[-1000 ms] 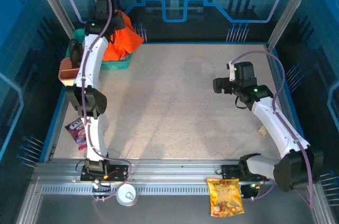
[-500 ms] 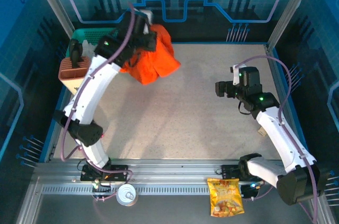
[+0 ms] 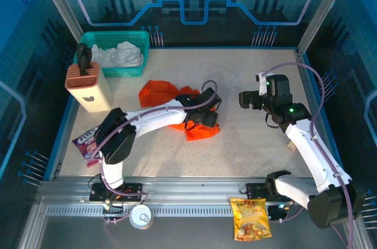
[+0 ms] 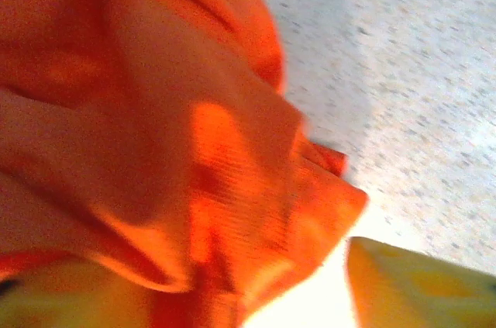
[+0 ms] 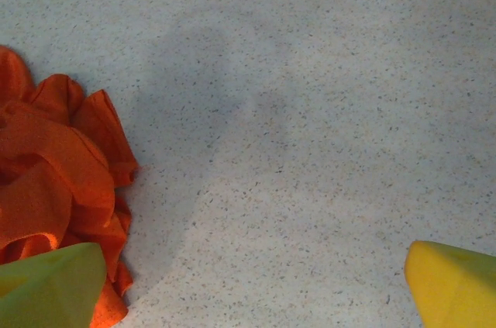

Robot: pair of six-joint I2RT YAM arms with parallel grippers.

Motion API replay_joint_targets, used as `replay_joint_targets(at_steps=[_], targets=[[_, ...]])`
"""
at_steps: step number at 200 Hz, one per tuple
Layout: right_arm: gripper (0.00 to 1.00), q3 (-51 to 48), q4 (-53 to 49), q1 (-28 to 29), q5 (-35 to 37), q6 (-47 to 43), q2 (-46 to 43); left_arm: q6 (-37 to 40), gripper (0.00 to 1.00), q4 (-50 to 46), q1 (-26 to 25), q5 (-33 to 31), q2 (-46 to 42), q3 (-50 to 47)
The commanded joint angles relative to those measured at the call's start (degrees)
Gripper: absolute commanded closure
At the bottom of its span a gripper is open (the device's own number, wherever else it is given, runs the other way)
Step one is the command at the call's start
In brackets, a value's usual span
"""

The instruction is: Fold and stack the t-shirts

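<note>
Orange t-shirt point(image 3: 160, 92) lies bunched on the surface point(image 3: 247, 155), middle left of the top view. Its long way runs from upper left to lower right. Your left gripper point(image 3: 204, 119) sits on its lower right end, fingers spread apart. Your right gripper point(image 3: 242, 98) waits wide open further right, near but not touching. A moment ago the shirt hung in the air; now it is down.
</note>
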Motion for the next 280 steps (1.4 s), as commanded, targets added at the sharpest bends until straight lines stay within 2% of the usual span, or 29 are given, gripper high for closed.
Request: replay_joint_targets(at_steps=[1, 36, 56, 74, 102, 128, 158, 177, 195, 213, 223, 232, 241, 253, 258, 264, 280], targets=[[0.0, 1.7, -1.6, 1.4, -2.1, 1.3, 2.7, -1.9, 0.01, 1.3, 0.2, -4.9, -5.6, -0.6], [0.0, 4.1, 1.5, 8.4, -2.0, 3.9, 11.5, -2.1, 0.0, -7.7, 1.0, -16.4, -14.2, -0.1], [0.01, 8.3, 2.4, 13.9, -1.4, 5.5, 18.7, -5.8, 0.01, -15.1, 5.2, -19.2, -19.1, -1.1], [0.01, 15.8, 1.3, 20.3, 0.5, 4.8, 27.1, -8.6, 0.01, -17.5, 11.3, -17.5, -24.8, -5.7], [0.01, 31.1, -4.3, 27.4, 5.3, 1.4, 40.4, -10.9, 0.01, -15.6, 20.0, -12.4, -33.1, -15.4], [0.03, 45.6, -12.1, 29.9, 9.2, -0.4, 54.8, -12.2, 0.01, -11.8, 23.5, -7.2, -37.0, -22.5], [0.08, 53.6, -16.0, 30.5, 10.1, 0.5, 64.7, -14.2, 0.01, -4.7, 25.0, -2.0, -34.8, -29.1], [0.17, 53.6, -16.5, 30.3, 11.5, 2.4, 66.4, -15.8, 0.01, 4.3, 25.2, 3.1, -29.1, -32.9], [0.28, 50.7, -15.5, 29.9, 11.6, 4.2, 64.8, -16.8, 0.01, 10.1, 25.1, 7.2, -20.7, -32.4], [0.34, 45.4, -13.1, 29.3, 11.5, 5.5, 60.7, -17.6, 0.01, 14.4, 24.3, 7.9, -14.7, -31.7], [0.41, 41.8, -11.4, 28.7, 11.2, 6.7, 57.9, -17.9, 0.02, 17.1, 23.9, 7.7, -12.8, -31.6], [0.51, 38.3, -10.1, 28.2, 10.7, 8.1, 55.2, -18.1, 0.03, 18.9, 23.8, 8.0, -10.9, -31.2], [0.62, 34.7, -8.6, 27.5, 10.1, 10.1, 52.5, -18.1, 0.09, 20.2, 23.8, 8.5, -9.1, -30.6], [0.76, 29.1, -5.9, 26.7, 9.3, 12.9, 48.7, -17.8, 0.25, 22.1, 23.7, 9.1, -7.0, -29.7], [0.8, 26.4, -4.8, 26.4, 9.2, 14.4, 46.9, -17.4, 0.34, 23.0, 23.6, 9.5, -6.3, -29.4], [0.84, 23.1, -3.6, 26.1, 9.5, 16.4, 44.7, -16.5, 0.52, 24.3, 23.5, 10.0, -5.5, -29.0], [0.89, 14.0, 0.0, 25.4, 9.3, 22.7, 37.9, -13.6, 0.89, 24.6, 23.2, 10.1, -4.1, -26.4]])
